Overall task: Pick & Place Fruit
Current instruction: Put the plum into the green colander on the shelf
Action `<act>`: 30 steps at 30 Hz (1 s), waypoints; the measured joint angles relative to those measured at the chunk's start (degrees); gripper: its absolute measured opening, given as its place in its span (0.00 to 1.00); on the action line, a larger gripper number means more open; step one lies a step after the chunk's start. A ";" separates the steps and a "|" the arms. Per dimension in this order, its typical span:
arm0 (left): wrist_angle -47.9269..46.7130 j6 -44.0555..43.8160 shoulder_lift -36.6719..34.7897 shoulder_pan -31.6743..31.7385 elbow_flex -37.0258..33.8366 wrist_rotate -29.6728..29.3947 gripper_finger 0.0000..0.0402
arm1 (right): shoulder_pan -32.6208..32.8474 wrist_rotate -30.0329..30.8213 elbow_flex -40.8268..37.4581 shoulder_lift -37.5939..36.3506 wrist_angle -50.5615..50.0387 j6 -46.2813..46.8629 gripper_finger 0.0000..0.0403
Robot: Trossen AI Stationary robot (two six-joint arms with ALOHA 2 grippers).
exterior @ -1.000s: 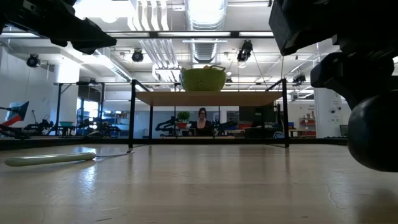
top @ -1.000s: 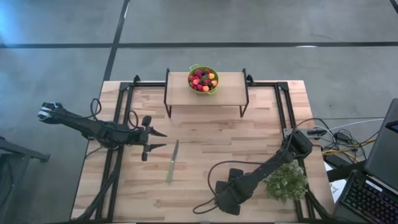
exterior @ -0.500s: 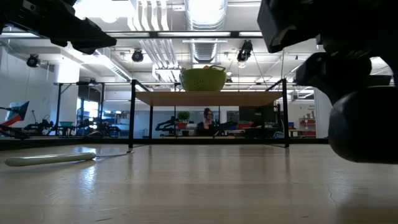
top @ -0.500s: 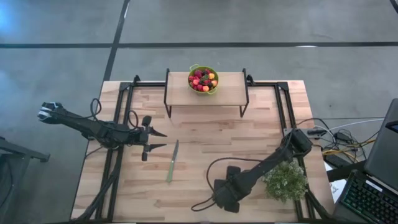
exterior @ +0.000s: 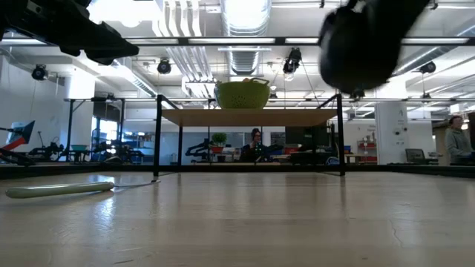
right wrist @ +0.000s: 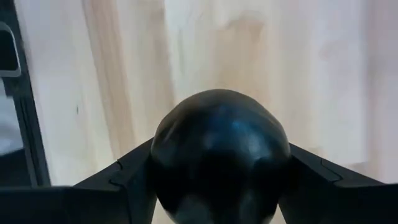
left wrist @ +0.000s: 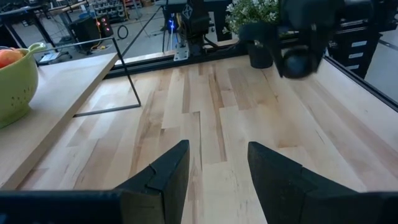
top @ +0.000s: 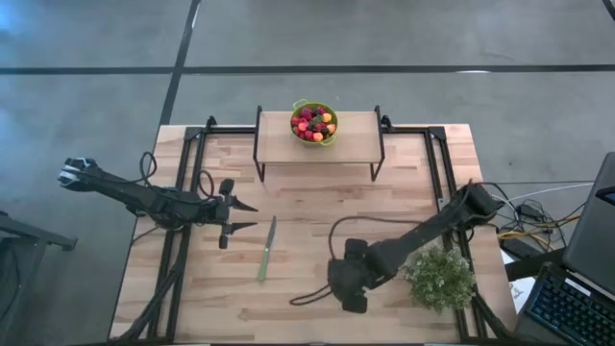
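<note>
the right gripper (right wrist: 217, 180) hangs above the near middle of the table (top: 317, 207), its two fingers pressed against the sides of a big dark round fruit (right wrist: 219, 149) that fills the space between them. from the table-level camera that dark ball (exterior: 360, 41) hangs high, well clear of the wood. the right arm reaches in from the right edge, passing just beside the bushy pale-green plant (top: 440, 279) at the near right corner.

the rest of the fruit (top: 313, 123), a heap of red, dark and orange pieces, sits in a green colander (top: 332, 135) on top of the small raised shelf (top: 356, 139) at the far side of the table.

the left gripper (top: 242, 216) waits over the left part of the table, its fingers spread apart with nothing between them. a slim green-handled knife (top: 266, 250) lies flat on the wood just beside it, toward the middle.

beyond the table a person (exterior: 256, 144) sits far back in the room, and another person (exterior: 454, 137) stands at the right.
</note>
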 joint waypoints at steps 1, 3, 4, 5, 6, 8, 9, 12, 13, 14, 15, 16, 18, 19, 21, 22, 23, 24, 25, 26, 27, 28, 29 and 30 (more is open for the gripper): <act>-0.02 0.00 0.00 -0.02 0.00 -0.01 0.42 | -0.38 0.91 0.00 -1.03 0.00 -0.78 0.60; -0.13 0.00 0.00 -0.02 0.00 -0.02 0.42 | -1.32 1.94 0.00 -3.00 0.16 -2.37 0.60; -0.13 0.00 0.00 0.00 0.00 0.00 0.42 | -1.88 2.03 0.00 -4.02 0.16 -3.25 0.61; -0.15 0.00 0.00 0.00 0.00 -0.02 0.42 | -2.45 2.24 -0.01 -5.02 0.17 -4.07 0.62; -0.15 0.00 0.00 -0.02 0.00 0.00 0.42 | -3.14 2.66 -0.02 -6.08 0.17 -4.61 0.63; -0.15 0.00 0.00 -0.02 0.00 0.00 0.42 | -4.77 3.17 -0.02 -8.09 0.17 -6.03 0.64; -0.15 0.00 0.00 -0.01 0.00 -0.01 0.42 | -5.54 3.21 -0.02 -9.08 0.20 -7.02 0.65; -0.13 0.00 0.00 -0.01 0.00 0.00 0.42 | -8.21 3.23 -0.02 -11.70 0.80 -9.66 0.64; -0.13 0.00 0.00 0.00 0.00 -0.02 0.42 | -9.03 3.23 -0.02 -12.50 0.87 -10.62 0.63; -0.13 0.00 0.00 0.00 0.00 -0.02 0.42 | -9.91 3.23 -0.02 -13.10 0.90 -11.59 0.62; -0.11 0.00 0.00 0.00 0.00 -0.02 0.42 | -10.85 3.22 -0.02 -13.76 1.06 -12.41 0.62; -0.11 0.00 0.02 -0.01 0.00 0.00 0.42 | -11.71 3.21 -0.02 -14.42 1.12 -13.30 0.61; -0.11 0.00 0.00 -0.02 0.00 -0.01 0.42 | -13.55 3.21 -0.02 -15.32 1.71 -14.88 0.60; -0.12 0.00 0.00 0.00 0.00 0.00 0.42 | -14.37 3.21 -0.02 -15.76 1.89 -15.58 0.61; -0.16 0.00 0.00 0.00 0.00 -0.01 0.42 | -16.12 3.21 -0.02 -16.38 2.54 -17.42 0.62; -0.24 0.00 0.00 0.00 0.00 0.00 0.42 | -16.91 3.21 -0.02 -16.61 2.94 -18.12 0.63; -0.28 0.00 0.00 -0.01 0.00 -0.01 0.42 | -17.73 3.21 -0.02 -16.80 3.23 -18.88 0.64; -0.29 0.00 0.00 0.00 0.00 0.00 0.42 | -18.50 3.19 -0.02 -16.88 3.50 -19.56 0.64; -0.31 0.00 0.00 -0.02 0.00 0.00 0.42 | -19.26 3.19 0.11 -16.92 3.60 -20.43 0.64; -0.35 0.00 0.00 0.00 0.00 0.00 0.42 | -19.98 3.17 0.35 -16.92 3.60 -21.34 0.64; -0.39 0.00 0.00 0.00 0.00 -0.02 0.42 | -20.69 3.16 0.69 -16.84 3.58 -22.21 0.64; -0.39 0.00 0.00 0.00 0.00 -0.02 0.42 | -21.43 3.13 1.11 -16.77 3.61 -22.99 0.63; -0.39 0.00 0.00 -0.01 0.00 0.00 0.42 | -22.11 3.04 1.52 -16.70 3.65 -23.94 0.63; -0.42 0.00 0.00 -0.02 0.00 0.00 0.42 | -22.77 3.01 1.92 -16.55 3.65 -24.69 0.62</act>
